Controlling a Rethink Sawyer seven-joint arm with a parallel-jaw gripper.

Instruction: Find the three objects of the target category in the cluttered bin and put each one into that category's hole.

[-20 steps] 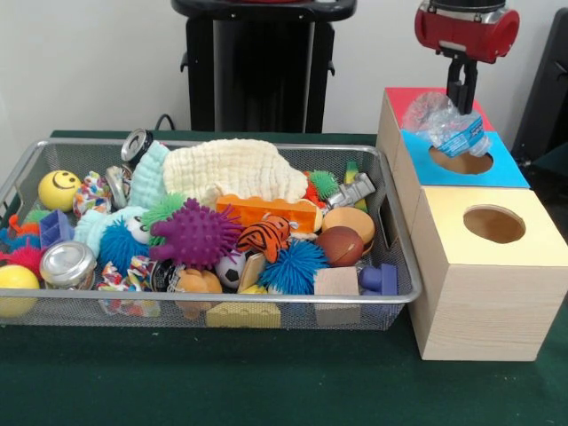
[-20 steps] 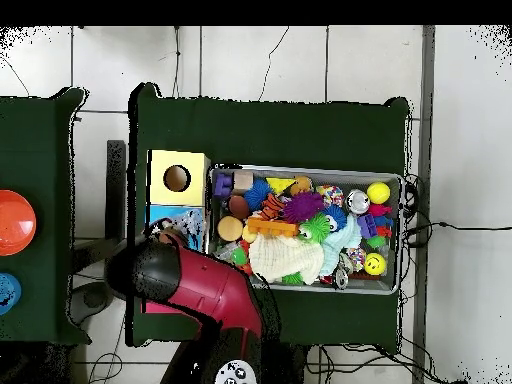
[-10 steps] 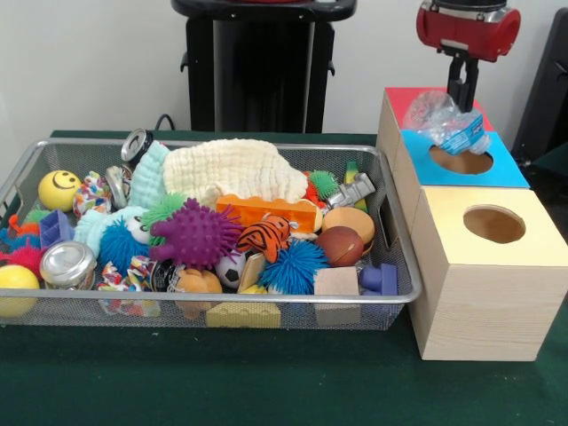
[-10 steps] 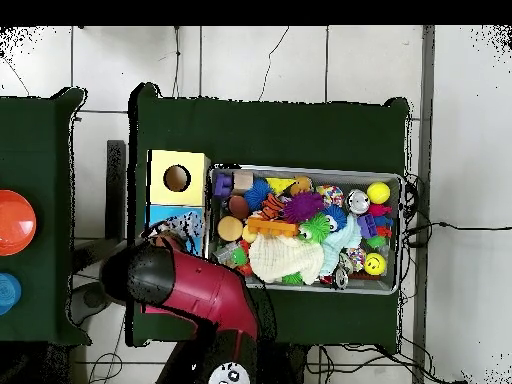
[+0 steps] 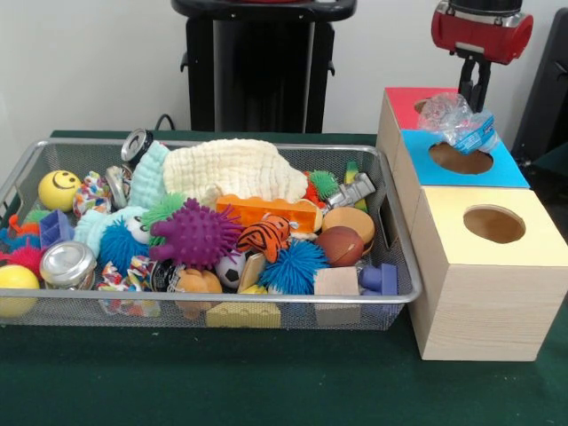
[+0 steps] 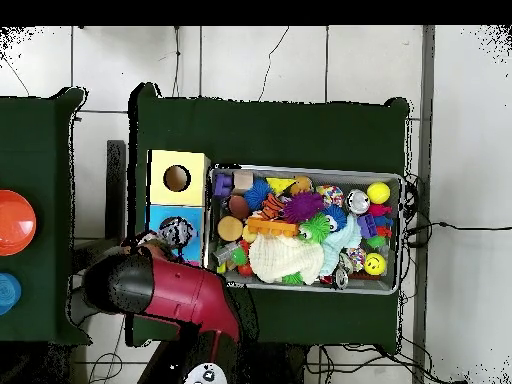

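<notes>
Since the earlier frames the arm (image 6: pixel 165 292) has swung away from the bin, and the gripper (image 5: pixel 475 87) has shifted sideways. The crumpled plastic bottle (image 5: pixel 457 121) has travelled with it and now hangs over the far edge of the blue box (image 5: pixel 497 173), beside that box's hole.

Green table (image 5: pixel 266 390): carries the bin and the boxes.

Wire-mesh bin (image 5: pixel 222 300): filled with toys, including a cream cloth (image 5: pixel 235 169), a purple spiky ball (image 5: pixel 195 234) and a yellow smiley ball (image 5: pixel 59 189).

Arm: red body, reaching from the base toward the boxes; wrist pointing straight down.

Yellow-topped box (image 5: pixel 490 266): nearest, hole uncovered.

Gripper: closed on the bottle's top.
</notes>
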